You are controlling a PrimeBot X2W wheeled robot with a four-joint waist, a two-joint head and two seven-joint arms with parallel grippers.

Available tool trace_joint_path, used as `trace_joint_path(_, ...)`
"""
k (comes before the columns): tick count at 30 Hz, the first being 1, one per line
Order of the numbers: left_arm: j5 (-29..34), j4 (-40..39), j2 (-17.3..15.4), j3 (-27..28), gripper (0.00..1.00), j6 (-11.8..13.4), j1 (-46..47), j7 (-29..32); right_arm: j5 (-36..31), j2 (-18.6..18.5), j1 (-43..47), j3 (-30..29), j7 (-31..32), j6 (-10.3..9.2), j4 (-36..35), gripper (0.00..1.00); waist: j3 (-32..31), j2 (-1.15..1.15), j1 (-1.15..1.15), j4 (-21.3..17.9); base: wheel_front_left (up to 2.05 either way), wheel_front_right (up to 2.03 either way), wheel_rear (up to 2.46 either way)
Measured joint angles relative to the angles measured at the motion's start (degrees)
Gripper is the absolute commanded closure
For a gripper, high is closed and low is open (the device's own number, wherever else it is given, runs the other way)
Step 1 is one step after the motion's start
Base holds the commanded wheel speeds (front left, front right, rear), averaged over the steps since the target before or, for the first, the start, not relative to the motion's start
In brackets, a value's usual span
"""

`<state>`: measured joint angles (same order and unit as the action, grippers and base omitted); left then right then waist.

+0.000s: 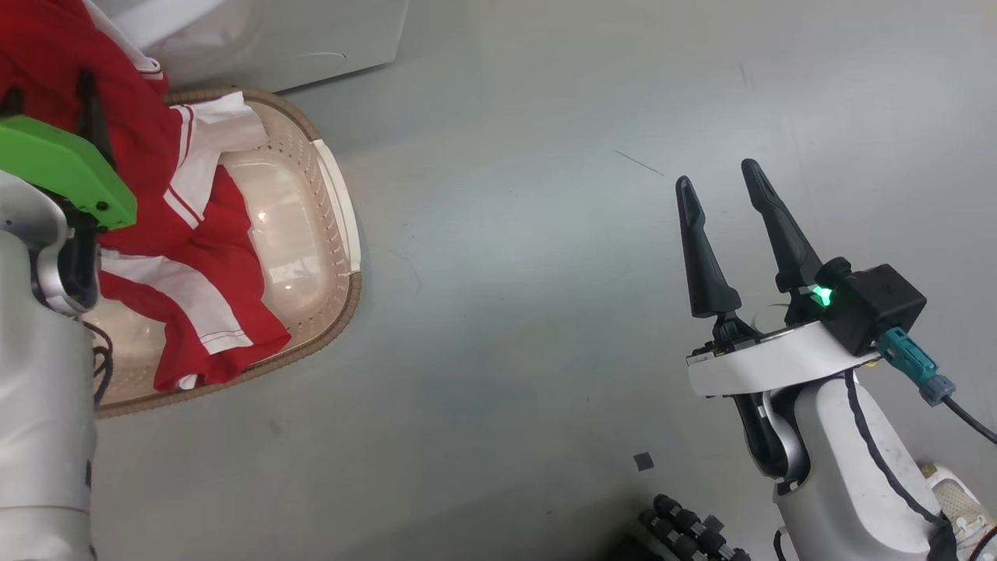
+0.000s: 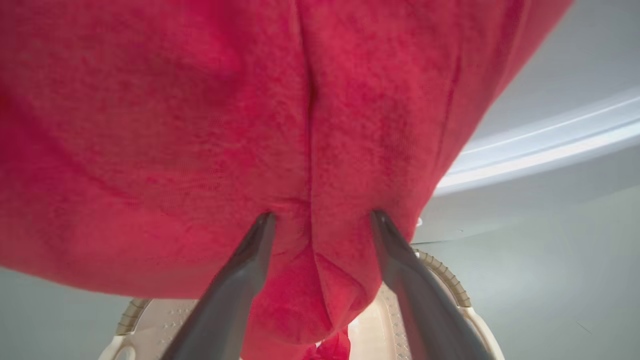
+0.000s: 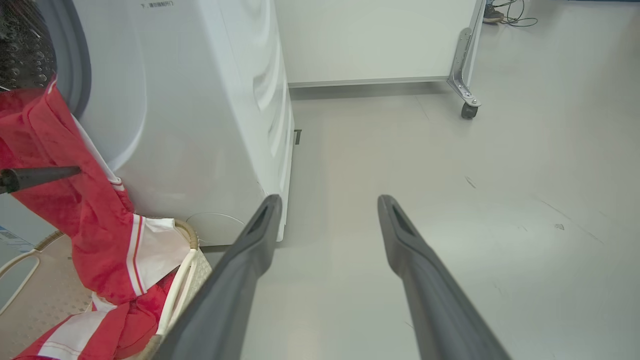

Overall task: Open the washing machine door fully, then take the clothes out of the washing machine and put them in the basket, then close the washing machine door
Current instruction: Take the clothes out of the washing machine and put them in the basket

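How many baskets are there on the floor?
1. The basket stands on the floor beside the washing machine, the clothes draped into it. Another could be hidden behind the machine.

Head overhead, wrists low (basket (image 1: 350, 234) shared)

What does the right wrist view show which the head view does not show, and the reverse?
The right wrist view adds the drum's grey seal and a caster wheel. The head view adds the green cover on the left arm. Both share the red clothes hanging into the basket, the right gripper with jaws open, and the grey floor.
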<state>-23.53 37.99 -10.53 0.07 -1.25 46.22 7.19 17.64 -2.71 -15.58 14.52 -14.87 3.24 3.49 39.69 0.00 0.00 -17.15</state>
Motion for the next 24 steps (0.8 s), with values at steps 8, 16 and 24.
trace_joint_path(8,0.0,3.2,-2.3,1.5,0.00,0.5,3.9,1.3,1.0,0.0,-0.5,1.1,0.0,-0.48,0.3,0.00,0.4,0.00,0.00,-0.9,0.00,0.00,0.00)
trace_joint_path(16,0.1,5.4,-2.8,1.5,0.20,0.5,5.9,0.8,1.6,0.1,-0.6,1.6,0.0,-1.40,0.6,0.00,0.2,0.00,0.00,-1.1,0.00,0.00,0.00)
trace_joint_path(24,0.0,7.9,-2.1,1.4,1.00,0.5,6.4,-0.5,1.6,0.1,-0.9,1.8,0.0,-1.76,0.7,0.00,0.0,0.00,0.00,-0.8,0.00,0.00,0.00)
